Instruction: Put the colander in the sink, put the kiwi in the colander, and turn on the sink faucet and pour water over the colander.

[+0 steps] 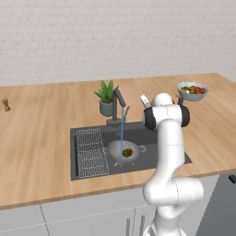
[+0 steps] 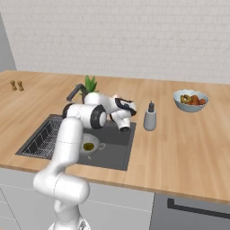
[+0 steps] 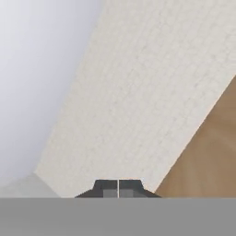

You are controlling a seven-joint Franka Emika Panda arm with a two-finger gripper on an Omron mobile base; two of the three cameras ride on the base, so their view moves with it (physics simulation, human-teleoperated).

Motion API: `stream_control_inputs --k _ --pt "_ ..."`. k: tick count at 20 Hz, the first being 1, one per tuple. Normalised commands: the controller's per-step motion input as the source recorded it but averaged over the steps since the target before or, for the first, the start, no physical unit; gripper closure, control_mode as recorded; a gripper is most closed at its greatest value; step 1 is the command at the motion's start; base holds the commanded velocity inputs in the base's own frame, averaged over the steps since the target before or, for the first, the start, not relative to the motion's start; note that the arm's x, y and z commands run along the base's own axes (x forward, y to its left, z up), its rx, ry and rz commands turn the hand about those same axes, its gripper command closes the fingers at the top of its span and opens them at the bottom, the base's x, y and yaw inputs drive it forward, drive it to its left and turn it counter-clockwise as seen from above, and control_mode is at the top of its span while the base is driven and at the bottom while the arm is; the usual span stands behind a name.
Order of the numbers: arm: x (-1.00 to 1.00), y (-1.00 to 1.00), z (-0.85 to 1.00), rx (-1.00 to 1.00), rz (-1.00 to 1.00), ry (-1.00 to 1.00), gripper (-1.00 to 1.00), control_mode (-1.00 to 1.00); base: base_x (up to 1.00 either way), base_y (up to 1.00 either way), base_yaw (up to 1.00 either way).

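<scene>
Fingertips (image 3: 118, 189) sit at the bottom of the hand view, pressed together w/ just a thin seam between them, holding nothing. Beyond them: white brick wall (image 3: 138, 92) and a wedge of wooden counter (image 3: 207, 170) at lower right, so the hand view is rolled and aimed up at the wall.

From the right base view, gripper (image 2: 117, 99) is up above the back of the sink (image 2: 114, 150), near the plant (image 2: 91, 83) and clear of the soap bottle (image 2: 149, 118); whether it touches the tap can't be told from here.

Sink faucet (image 1: 118, 105) stands at the rear edge of the basin, spout bent forward, and a thin blue stream of water (image 1: 122, 133) drops from it straight into the colander (image 1: 122, 152). Colander sits upright on the sink floor, right of the wire rack (image 1: 90, 153). Kiwi (image 1: 127, 151) lies inside the colander (also seen in the right base view, partly behind the arm).

Fruit bowl (image 1: 192, 91) rests on the counter well to the right, apart from the sink. Two small shakers (image 2: 16, 85) stand far left.
</scene>
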Motion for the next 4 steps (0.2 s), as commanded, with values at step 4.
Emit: stream_control_inputs --k 4 --pt "-1.00 -0.95 0.38 0.22 0.02 -0.37 1.00 -1.00 0.00 0.00 0.00"
